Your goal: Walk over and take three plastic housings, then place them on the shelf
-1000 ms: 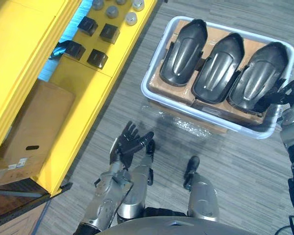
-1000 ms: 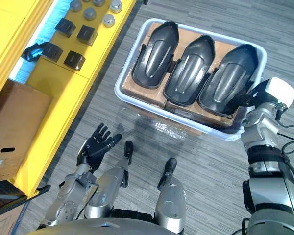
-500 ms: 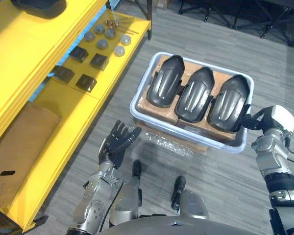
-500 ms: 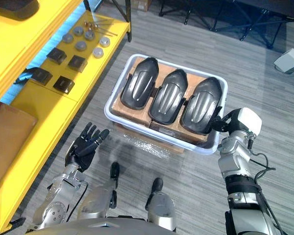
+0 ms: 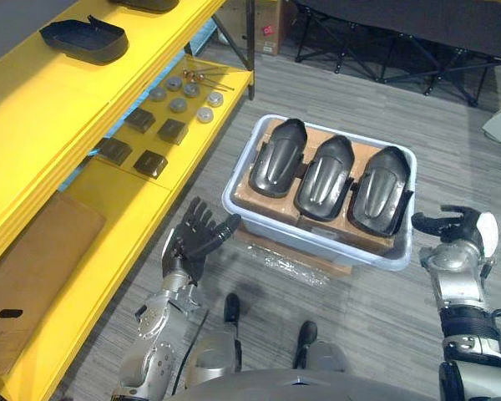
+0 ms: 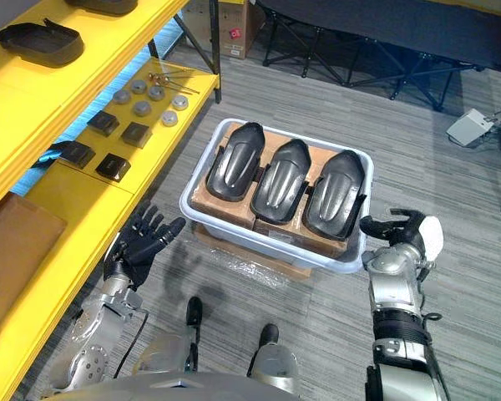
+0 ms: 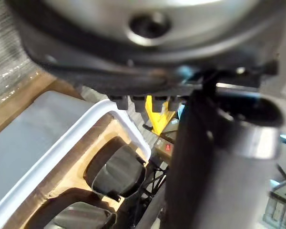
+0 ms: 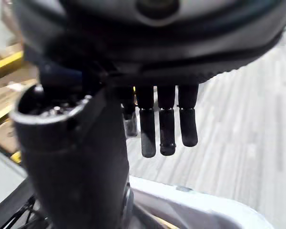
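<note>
Since the three plastic housings [image 5: 332,175] lie side by side inside the white tub [image 5: 317,241], both hands flank it empty, likely poised to reach in: left hand [image 5: 192,242] fingers spread off its left side, right hand [image 5: 451,234] loosely open beside its right corner.

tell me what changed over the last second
The right hand has come off the right end of the bin, where it was against the rightmost housing. It has drawn back and now hangs apart from the bin, fingers open. The camera has also shifted, so the whole scene sits differently. All three housings lie in the bin as before, and the left hand stays open near its left end.
</note>
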Controlling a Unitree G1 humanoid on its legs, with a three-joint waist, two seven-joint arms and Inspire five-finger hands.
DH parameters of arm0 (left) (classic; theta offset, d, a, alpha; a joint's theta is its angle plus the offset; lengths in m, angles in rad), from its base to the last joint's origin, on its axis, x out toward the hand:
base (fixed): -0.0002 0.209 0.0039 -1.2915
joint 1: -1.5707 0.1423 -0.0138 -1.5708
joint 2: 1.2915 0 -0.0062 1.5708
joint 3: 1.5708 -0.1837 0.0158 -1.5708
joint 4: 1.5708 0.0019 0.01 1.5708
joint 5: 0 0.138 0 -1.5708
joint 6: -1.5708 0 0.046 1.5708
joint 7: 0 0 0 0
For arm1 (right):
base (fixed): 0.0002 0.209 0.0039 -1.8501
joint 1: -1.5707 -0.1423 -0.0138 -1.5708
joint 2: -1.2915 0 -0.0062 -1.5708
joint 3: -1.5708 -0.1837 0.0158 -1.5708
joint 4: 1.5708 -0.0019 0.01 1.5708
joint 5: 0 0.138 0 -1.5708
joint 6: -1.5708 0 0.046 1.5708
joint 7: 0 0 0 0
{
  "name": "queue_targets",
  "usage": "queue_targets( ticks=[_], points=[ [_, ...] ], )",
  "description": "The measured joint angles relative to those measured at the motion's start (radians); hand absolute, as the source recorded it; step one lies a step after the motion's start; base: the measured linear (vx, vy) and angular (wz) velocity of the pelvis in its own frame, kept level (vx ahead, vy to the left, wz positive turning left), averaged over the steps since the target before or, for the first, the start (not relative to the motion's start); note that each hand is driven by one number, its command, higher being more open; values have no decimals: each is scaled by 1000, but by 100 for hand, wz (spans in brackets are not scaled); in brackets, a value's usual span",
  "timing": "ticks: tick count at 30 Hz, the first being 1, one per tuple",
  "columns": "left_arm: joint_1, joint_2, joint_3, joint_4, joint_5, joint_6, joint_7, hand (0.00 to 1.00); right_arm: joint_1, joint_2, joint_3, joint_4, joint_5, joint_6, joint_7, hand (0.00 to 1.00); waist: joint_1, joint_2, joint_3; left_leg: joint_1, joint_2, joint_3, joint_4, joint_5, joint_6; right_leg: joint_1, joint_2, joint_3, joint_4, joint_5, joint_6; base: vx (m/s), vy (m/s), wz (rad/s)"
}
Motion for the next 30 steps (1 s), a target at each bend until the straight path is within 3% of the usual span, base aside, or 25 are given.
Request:
queue_targets(
  ticks=[4,9,17,22,28,30],
  points=[
    [-31,2,-37,1,-2,-14,-16,100,-33,10,-15,73,47,-1,-32,100,0,15,21,-19,-3,4,0,8,7,-21,1,6,0,12,2,-7,-4,-3],
    [-88,2,-76,1,-12,-23,-21,100,-166,-10,-24,159,50,-22,-64,100,-1,51,85,-56,-4,-6,1,20,9,-63,-2,3,19,19,0,-34,-18,3],
    [-94,7,-118,26,-19,-28,-12,100,-371,-155,2,305,102,-65,-103,100,23,80,136,-97,-12,-23,12,38,17,-125,-22,0,98,-14,-5,23,-51,6],
    [-101,4,-152,54,-24,-43,-11,100,-467,-221,52,328,124,-65,-106,100,26,92,158,-129,-16,-38,45,32,16,-159,-35,-3,151,-41,-10,13,-52,9],
    [-126,2,-199,111,-51,-49,-7,100,-585,-271,121,475,123,-43,-71,100,40,113,172,-164,-20,-46,66,32,15,-209,-50,-6,216,-69,-16,-16,-45,4],
    [-138,-4,-226,141,-58,-49,2,100,-618,-304,158,539,122,-14,-42,100,52,135,183,-178,-23,-48,86,29,15,-220,-56,-8,233,-74,-17,-20,-15,2]
  ],
)
